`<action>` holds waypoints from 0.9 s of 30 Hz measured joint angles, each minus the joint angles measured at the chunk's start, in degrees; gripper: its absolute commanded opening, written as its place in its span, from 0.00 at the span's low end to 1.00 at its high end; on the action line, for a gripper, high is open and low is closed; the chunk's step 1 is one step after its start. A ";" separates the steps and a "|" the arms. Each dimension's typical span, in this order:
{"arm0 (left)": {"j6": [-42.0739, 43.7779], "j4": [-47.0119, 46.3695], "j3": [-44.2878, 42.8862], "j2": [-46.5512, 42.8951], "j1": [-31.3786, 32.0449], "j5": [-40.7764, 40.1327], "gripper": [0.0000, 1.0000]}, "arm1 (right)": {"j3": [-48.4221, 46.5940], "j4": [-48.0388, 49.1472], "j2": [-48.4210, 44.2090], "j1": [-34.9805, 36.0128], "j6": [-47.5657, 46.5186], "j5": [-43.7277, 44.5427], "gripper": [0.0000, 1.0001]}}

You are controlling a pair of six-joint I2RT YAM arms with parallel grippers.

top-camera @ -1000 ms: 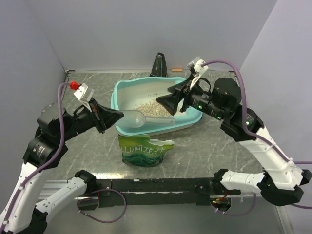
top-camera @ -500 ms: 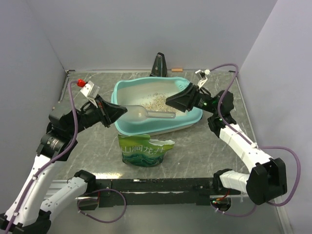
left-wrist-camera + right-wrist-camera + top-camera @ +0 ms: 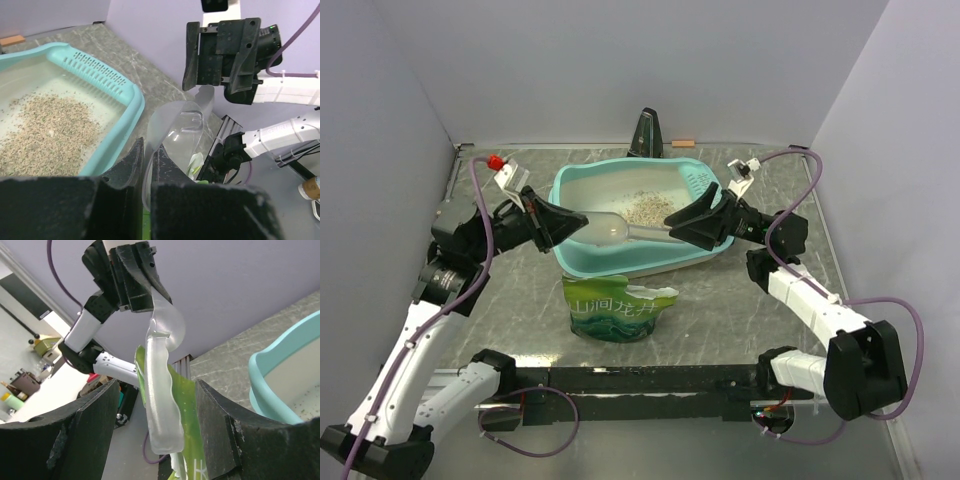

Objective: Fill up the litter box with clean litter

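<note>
The teal litter box (image 3: 620, 268) sits mid-table with a heap of clean litter (image 3: 642, 210) inside; the left wrist view also shows its rim (image 3: 125, 100) and the litter (image 3: 45, 125). A clear plastic scoop (image 3: 610, 231) hangs over the box's near side. My left gripper (image 3: 578, 222) is shut on the edge of the scoop's bowl (image 3: 182, 125). My right gripper (image 3: 672, 222) stands open around the scoop's handle (image 3: 162, 405), with a gap on each side of it. The scoop looks empty.
A green printed bag (image 3: 618, 310) stands open just in front of the box, below the scoop. A dark cone-shaped object (image 3: 647, 135) and a small wooden piece (image 3: 682, 143) lie at the back wall. Walls close off the left, back and right sides.
The right arm has dropped low and stretched out, its gripper staying at the handle's end. The left gripper has carried the scoop slightly right and towards the box.
</note>
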State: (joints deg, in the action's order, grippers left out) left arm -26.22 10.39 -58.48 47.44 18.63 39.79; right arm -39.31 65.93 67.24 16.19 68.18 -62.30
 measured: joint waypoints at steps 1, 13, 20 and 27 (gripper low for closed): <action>-0.09 -0.48 0.00 0.13 -0.02 0.33 0.01 | 0.11 1.05 0.31 0.00 0.39 -0.15 0.68; -1.49 -3.85 0.39 1.97 -0.07 1.70 0.01 | 0.50 3.43 2.78 1.75 1.14 -0.37 0.64; -1.46 -4.20 1.77 2.23 -0.07 1.49 0.01 | 0.50 2.51 2.78 2.45 0.09 -0.44 0.52; -1.33 -4.44 2.21 2.27 -0.07 1.33 0.01 | 0.50 2.60 2.78 2.64 0.13 -0.76 0.51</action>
State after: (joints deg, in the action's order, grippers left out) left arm -27.55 5.96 -56.27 49.71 18.57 41.12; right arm -38.81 68.53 70.02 18.83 68.31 -63.07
